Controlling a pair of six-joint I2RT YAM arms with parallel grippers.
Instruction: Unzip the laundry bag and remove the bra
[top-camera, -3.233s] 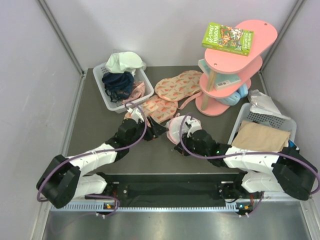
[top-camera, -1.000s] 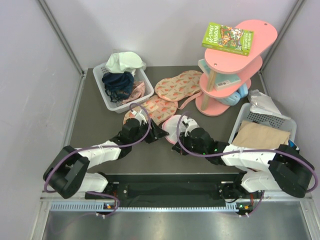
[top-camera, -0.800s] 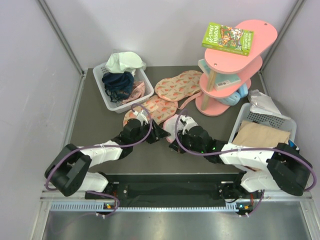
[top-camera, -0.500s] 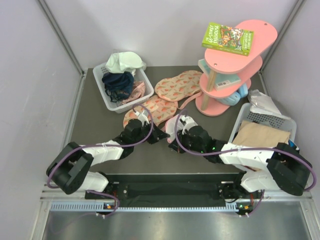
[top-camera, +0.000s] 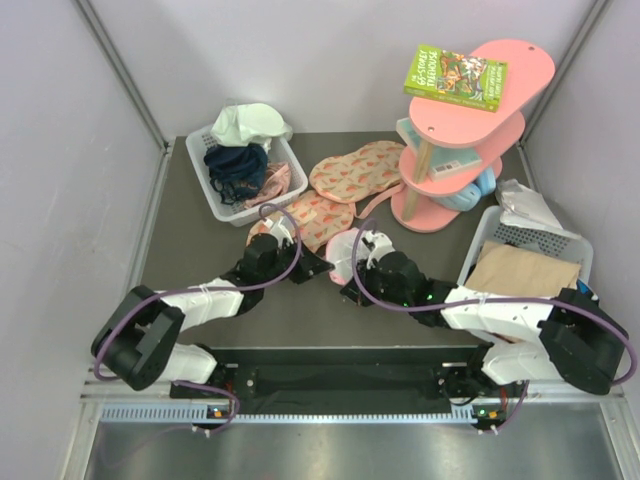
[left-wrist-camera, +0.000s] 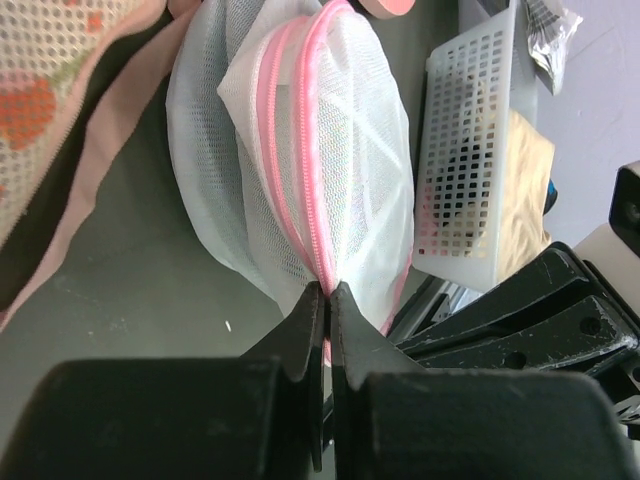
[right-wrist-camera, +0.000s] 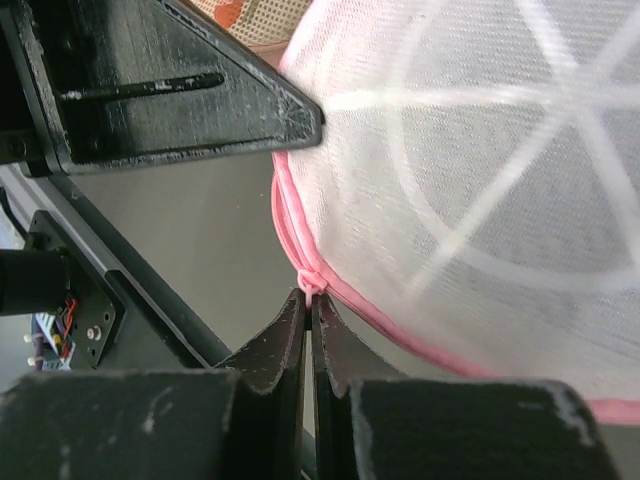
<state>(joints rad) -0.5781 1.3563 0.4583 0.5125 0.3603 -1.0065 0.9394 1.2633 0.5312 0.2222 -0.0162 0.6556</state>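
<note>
The laundry bag (top-camera: 343, 250) is held up above the dark table (top-camera: 200, 260) near its middle, just near of the pink fruit-print cloth pieces (top-camera: 355, 170) and between the two arms' tips. It is a white mesh dome with pale ribs and a pink zip trim around its rim.

The left gripper (left-wrist-camera: 326, 292) comes in from the left. Its fingers are pressed together with no gap, pinching the pink trim at the edge of the bag. In the left wrist view the trim runs away from the fingertips as two pink bands side by side. I cannot tell whether the zip between them is open.

The right gripper (right-wrist-camera: 308, 298) comes in from the right and near side. Its fingers are also pressed tight, clamped on a small pink tab on the trim at the bag's rim. The left gripper's black finger sits just beside that spot, touching the mesh.

A white basket (top-camera: 193, 150) of clothes stands at the far left. A pink tiered stand (top-camera: 480, 90) with a green book (top-camera: 455, 77) on top stands at the far right. Another white basket (top-camera: 500, 225) sits at the right edge.
</note>
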